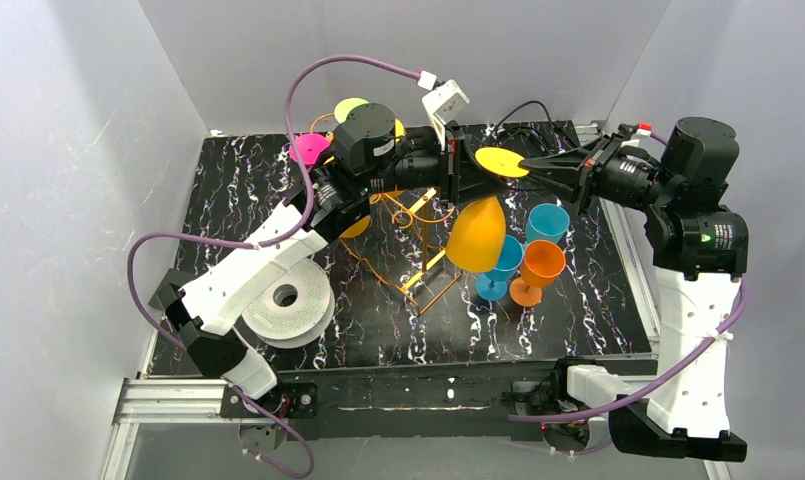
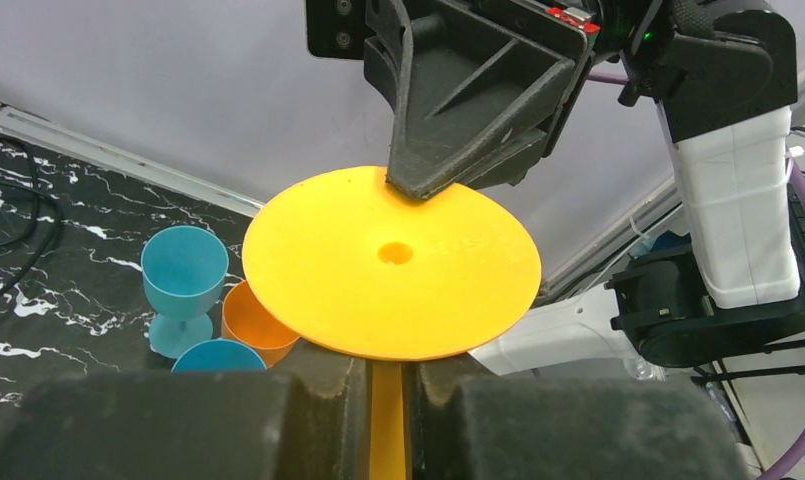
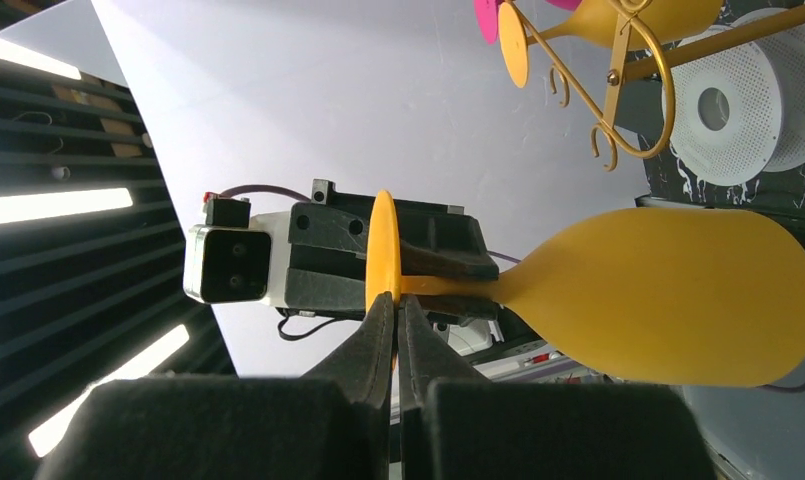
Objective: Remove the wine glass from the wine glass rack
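Observation:
A yellow-orange wine glass (image 1: 476, 232) is held upside down above the table, right of the orange-gold wire rack (image 1: 418, 250). My left gripper (image 1: 456, 172) is shut on its stem (image 2: 388, 420), just behind the round foot (image 2: 390, 262). My right gripper (image 1: 534, 165) is shut on the edge of that foot (image 3: 382, 240). In the right wrist view the bowl (image 3: 668, 295) hangs clear below the rack's curled hooks (image 3: 618, 90). A pink glass (image 1: 308, 148) and a yellow glass (image 1: 350, 108) still hang on the rack's far side.
A teal glass (image 1: 546, 222), a blue glass (image 1: 500, 262) and an orange glass (image 1: 540, 268) stand upright right of the rack, under the held glass. A white filament spool (image 1: 286, 298) lies front left, under the left arm. Grey walls enclose the black marbled table (image 1: 378, 330).

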Controlling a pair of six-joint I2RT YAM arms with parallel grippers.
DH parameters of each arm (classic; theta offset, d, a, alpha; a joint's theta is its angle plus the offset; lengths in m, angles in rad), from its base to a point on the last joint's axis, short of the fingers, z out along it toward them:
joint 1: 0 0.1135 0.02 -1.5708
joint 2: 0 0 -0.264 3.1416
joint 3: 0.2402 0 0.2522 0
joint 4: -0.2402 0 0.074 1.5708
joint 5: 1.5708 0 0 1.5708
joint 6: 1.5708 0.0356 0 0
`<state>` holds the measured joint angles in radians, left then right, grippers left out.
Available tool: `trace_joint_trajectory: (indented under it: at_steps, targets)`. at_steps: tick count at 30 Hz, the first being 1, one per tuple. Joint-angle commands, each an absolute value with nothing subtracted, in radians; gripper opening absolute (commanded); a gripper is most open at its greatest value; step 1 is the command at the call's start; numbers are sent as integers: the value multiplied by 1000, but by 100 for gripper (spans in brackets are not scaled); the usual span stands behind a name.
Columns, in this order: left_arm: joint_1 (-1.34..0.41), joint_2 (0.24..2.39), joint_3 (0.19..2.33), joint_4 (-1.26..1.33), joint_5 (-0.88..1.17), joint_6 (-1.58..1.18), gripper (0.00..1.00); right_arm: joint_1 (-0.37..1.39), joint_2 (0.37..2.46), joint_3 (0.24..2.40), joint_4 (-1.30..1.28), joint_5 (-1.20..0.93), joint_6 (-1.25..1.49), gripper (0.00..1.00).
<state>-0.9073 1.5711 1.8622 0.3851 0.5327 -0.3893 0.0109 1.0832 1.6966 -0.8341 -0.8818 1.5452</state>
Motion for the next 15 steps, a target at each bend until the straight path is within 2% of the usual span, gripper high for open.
trace_joint_trajectory:
  at_steps: [1,6,7,10,15]
  targets:
    - [-918,1532,1839,480,506,-416,0,11,1043,1678,-738,-918,1573,1]
    - [-926,1528,1844,484,459,-433,0,11,1023,1640,-645,-941,1602,1]
    - [-927,1530,1852,483,444,-443,0,11,1020,1637,-631,-940,1603,6]
    - [-929,1542,1887,476,405,-485,0,11,1010,1634,-611,-928,1595,32]
    - [-930,1536,1910,479,340,-532,0,11,984,1622,-544,-896,1597,60]
